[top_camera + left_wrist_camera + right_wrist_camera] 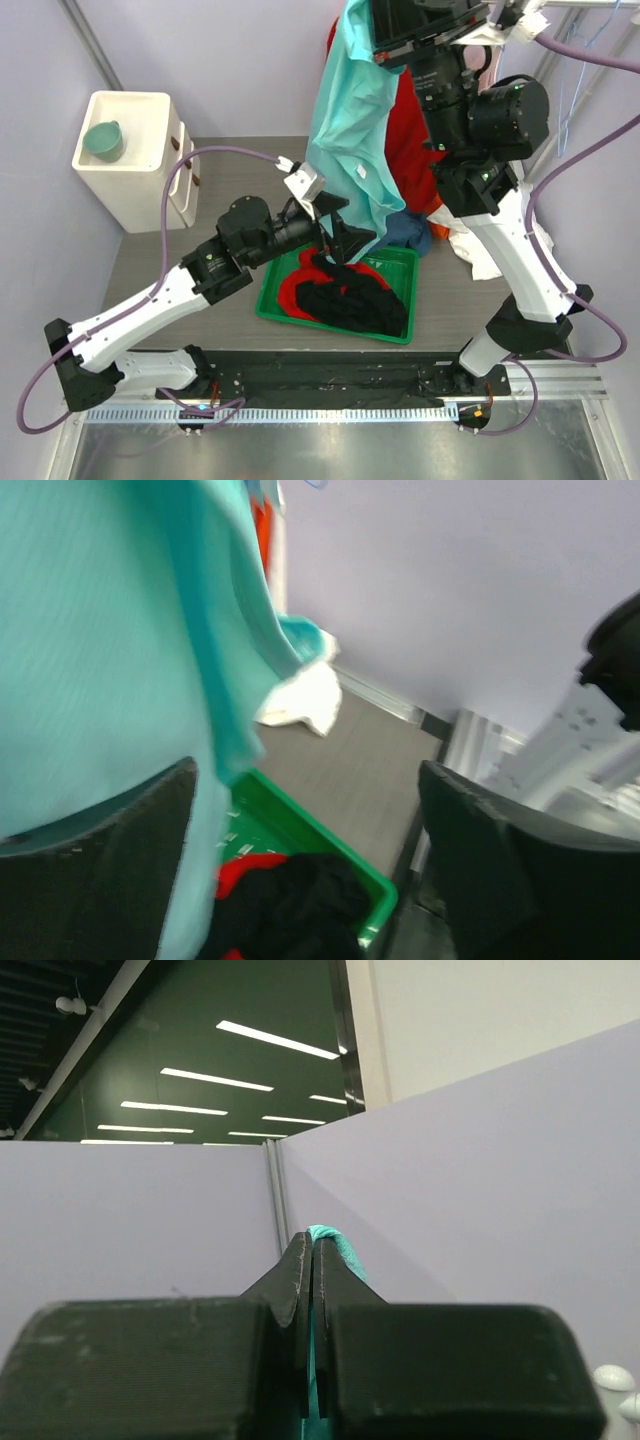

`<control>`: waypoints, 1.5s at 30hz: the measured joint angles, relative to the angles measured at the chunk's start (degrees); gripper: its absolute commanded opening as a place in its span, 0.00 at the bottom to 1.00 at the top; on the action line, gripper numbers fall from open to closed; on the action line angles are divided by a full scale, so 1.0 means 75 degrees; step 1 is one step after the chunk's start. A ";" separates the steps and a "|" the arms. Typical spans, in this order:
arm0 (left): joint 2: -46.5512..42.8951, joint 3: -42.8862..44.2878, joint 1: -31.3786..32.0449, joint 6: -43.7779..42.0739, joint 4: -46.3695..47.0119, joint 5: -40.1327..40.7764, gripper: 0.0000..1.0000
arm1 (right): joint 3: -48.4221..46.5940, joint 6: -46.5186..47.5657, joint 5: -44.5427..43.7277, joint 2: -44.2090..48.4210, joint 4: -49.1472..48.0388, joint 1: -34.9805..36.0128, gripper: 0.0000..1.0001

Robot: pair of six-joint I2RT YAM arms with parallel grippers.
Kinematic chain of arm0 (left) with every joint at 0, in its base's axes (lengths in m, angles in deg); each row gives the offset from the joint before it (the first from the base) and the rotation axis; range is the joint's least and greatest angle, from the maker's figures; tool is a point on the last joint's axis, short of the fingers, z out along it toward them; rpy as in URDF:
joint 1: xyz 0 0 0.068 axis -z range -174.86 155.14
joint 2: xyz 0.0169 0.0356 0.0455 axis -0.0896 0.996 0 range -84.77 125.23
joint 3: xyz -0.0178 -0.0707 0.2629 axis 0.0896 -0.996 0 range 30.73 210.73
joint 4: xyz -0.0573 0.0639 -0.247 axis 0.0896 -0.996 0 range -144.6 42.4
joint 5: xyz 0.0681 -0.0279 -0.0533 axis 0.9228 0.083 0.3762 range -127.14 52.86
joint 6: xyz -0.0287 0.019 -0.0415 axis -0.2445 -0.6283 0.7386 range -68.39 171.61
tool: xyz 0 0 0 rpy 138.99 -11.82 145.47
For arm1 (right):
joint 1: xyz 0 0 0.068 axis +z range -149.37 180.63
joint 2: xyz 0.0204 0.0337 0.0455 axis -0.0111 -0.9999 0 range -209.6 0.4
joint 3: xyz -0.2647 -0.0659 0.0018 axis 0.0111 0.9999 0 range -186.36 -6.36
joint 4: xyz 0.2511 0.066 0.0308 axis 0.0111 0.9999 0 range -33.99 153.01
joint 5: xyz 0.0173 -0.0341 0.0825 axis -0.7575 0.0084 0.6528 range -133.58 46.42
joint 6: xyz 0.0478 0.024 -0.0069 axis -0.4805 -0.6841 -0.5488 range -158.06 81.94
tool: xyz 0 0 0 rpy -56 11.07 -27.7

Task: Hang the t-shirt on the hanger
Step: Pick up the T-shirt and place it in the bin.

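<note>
The light turquoise t-shirt (350,110) hangs long from the top of the top external view. My right gripper (315,1250) is raised there and shut on a fold of it; turquoise cloth shows between its tips. My left gripper (340,238) is open at the shirt's lower edge, above the green tray. In the left wrist view the t-shirt (110,650) fills the left side and drapes just inside the left finger (110,880), while the left gripper (310,880) holds nothing. Thin pale-blue wire, apparently the hanger (600,32), shows at the far top right.
A green tray (270,300) under the left gripper holds black and red garments (355,300). A red shirt (410,150) hangs behind the t-shirt. A dark blue garment (410,235) and a white cloth (480,255) lie beside the tray. A white box (130,160) stands back left.
</note>
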 measured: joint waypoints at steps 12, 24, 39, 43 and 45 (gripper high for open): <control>0.0204 0.1064 -0.0041 -0.1539 0.0933 0.2375 1.00 | 0.1177 0.0723 0.0146 0.0227 0.0099 0.0737 0.01; -0.0122 0.1524 -0.0338 -0.2643 0.1154 0.3515 0.76 | 0.1600 0.0487 0.1195 0.0463 0.0697 0.0746 0.01; -0.0705 0.1466 -0.2713 -0.2011 -0.0367 0.2165 0.00 | 0.5651 0.2157 0.0122 0.3287 0.4232 0.0189 1.00; -0.1227 0.1460 -0.2780 -0.2008 -0.0592 0.2157 0.00 | 0.6100 0.2492 0.0478 0.2862 0.6082 -0.1005 1.00; -0.1303 0.1460 -0.2783 -0.1999 -0.0653 0.2116 0.00 | 0.6059 0.2588 0.0930 0.2136 0.6860 -0.1708 1.00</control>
